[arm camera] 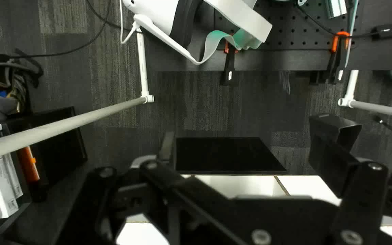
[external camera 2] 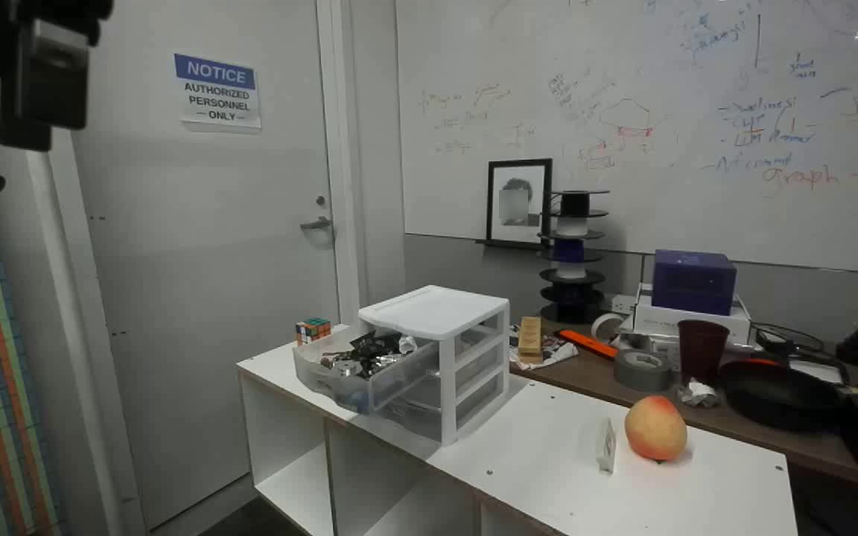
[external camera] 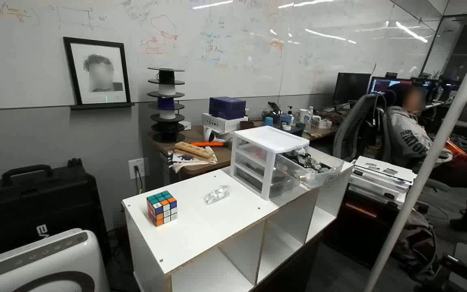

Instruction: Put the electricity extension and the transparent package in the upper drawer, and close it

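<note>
Gaping wide in wrist view, fingers of gripper: nothing held, floor beyond. Transp. package lies on white shelf top, betw. puzzle cube & drawer unit, well apart from fingers. Elec. extension upright on same top, opp. side of unit, just beside peach; in exterior view gripper high at pic's L edge, partly cut off, extension low R, well apart too. Upper drawer pulled out in both exterior views, holds black & silvery stuff.
</note>
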Robot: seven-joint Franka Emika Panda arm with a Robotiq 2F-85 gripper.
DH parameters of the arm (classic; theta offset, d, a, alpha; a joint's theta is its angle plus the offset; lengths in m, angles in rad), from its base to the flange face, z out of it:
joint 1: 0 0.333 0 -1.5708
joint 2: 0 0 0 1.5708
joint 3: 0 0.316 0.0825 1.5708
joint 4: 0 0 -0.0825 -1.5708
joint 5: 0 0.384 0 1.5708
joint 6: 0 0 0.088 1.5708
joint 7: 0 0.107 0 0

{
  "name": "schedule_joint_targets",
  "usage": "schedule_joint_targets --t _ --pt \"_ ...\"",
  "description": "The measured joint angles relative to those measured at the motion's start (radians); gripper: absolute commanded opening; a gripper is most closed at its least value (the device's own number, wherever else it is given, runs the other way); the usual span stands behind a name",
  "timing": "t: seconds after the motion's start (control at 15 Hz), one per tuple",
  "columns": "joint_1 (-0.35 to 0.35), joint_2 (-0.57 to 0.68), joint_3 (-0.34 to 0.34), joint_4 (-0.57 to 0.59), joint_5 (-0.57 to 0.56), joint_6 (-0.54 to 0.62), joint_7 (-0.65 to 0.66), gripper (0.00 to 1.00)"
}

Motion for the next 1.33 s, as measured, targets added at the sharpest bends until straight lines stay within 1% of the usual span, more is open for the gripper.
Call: schedule_joint_targets --t 0.67,0.87,1.07,1.33 --pt "0.004 0.001 -0.004 0.007 0.0 0.002 -0.001 1.0" --pt "0.03 0.045 -0.03 0.027 0.0 0.022 -0.057 1.0" --pt "0.043 0.146 -0.075 0.078 -0.006 0.105 -0.124 1.0" --pt "0.041 0.335 -0.141 0.148 -0.01 0.319 -0.203 1.0"
